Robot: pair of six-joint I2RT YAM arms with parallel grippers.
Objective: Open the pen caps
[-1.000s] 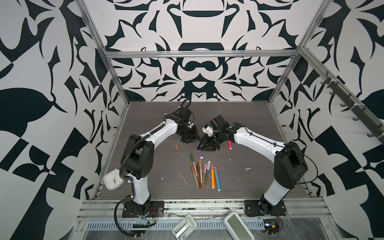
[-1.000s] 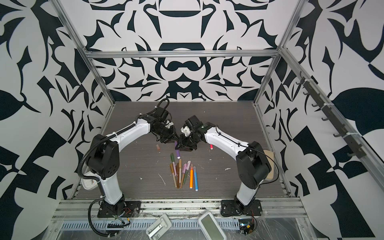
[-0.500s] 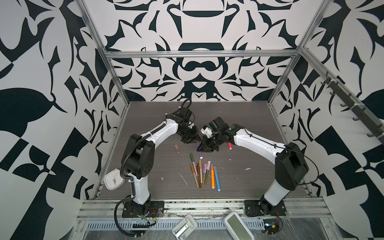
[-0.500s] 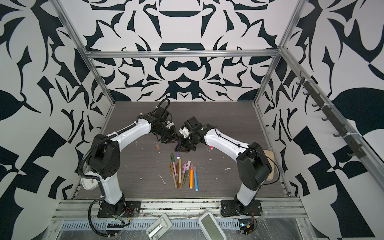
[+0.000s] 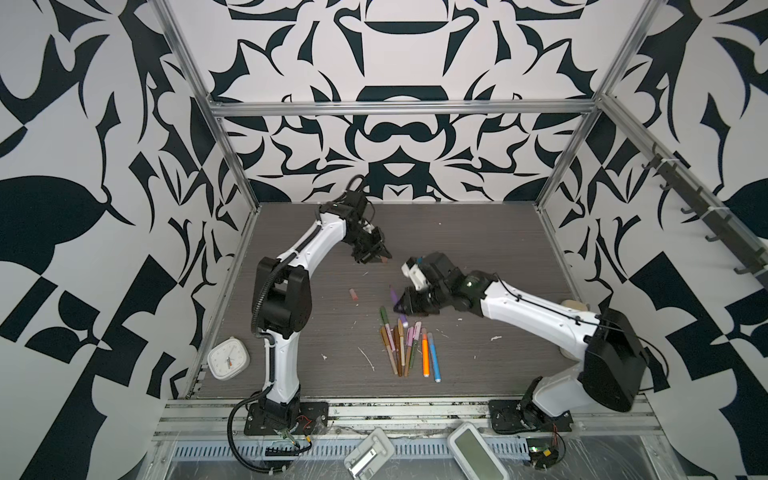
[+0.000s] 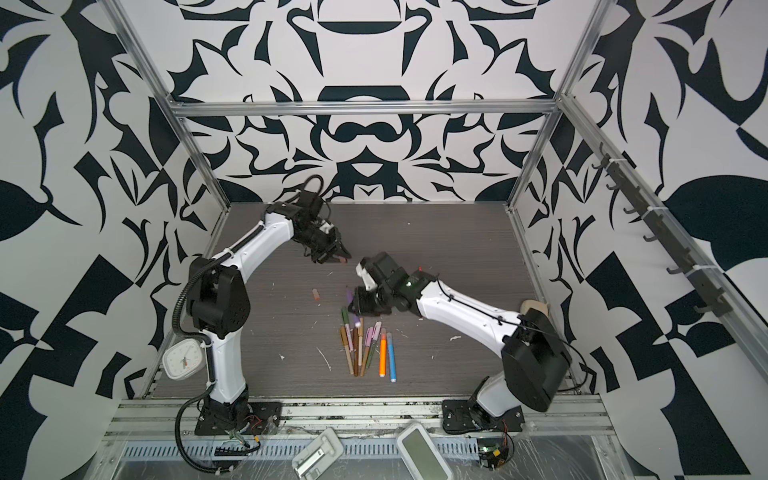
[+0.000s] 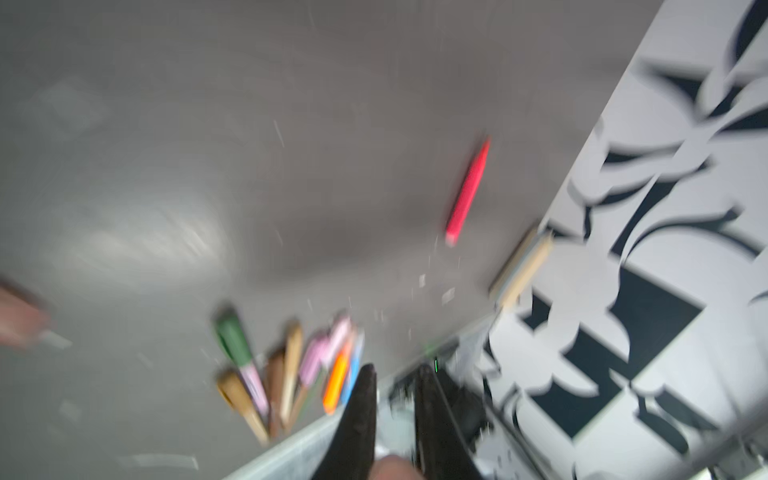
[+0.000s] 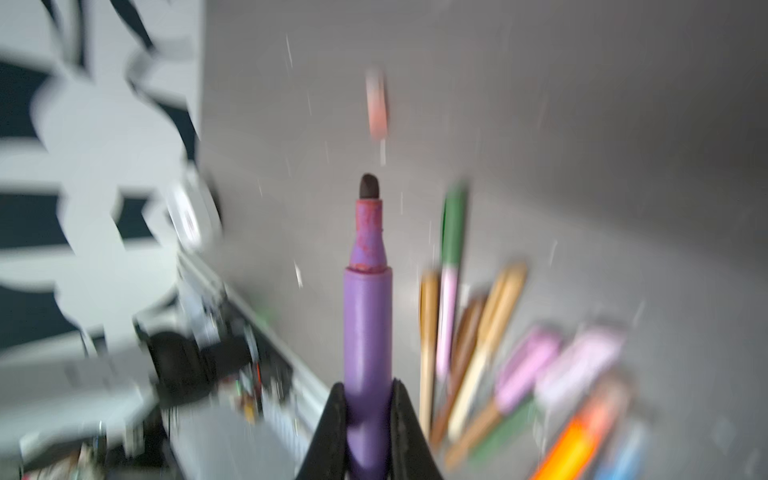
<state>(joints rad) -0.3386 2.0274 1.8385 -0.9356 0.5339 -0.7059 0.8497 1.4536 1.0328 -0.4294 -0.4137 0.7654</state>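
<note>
Work surface: you have a dark grey wood-grain table (image 5: 478, 232) flecked with white scraps, boxed in by black-and-white patterned wall panels (image 5: 399, 137) on an aluminium frame (image 5: 399, 107). Read the table as a dial with twelve at the back wall. A white square clock (image 5: 228, 358) sits at eight, its dial too small to read. A tan block (image 5: 575, 305) lies at the three o'clock edge, and a hook rail (image 5: 706, 216) runs along the right wall. Two white devices (image 5: 478, 457) lie beyond six, with any lettering too small to make out. Pens: a fanned cluster of pens (image 5: 405, 345) lies just toward six from centre, with green, brown, tan and pale pink barrels, orange and blue at its three o'clock side. A red pen (image 7: 467, 195) lies apart from it. Your right gripper (image 8: 368, 386) sits at centre, clamped on a purple pen (image 8: 368, 324) that is uncapped, its dark tip bare and its neck smeared reddish. Your left gripper (image 5: 380, 257) is at eleven with its jaws narrow, pinching a short brown cap (image 6: 341, 260). A peach cap (image 5: 353, 294) lies loose on the table at nine from the purple pen, touching nothing.
</note>
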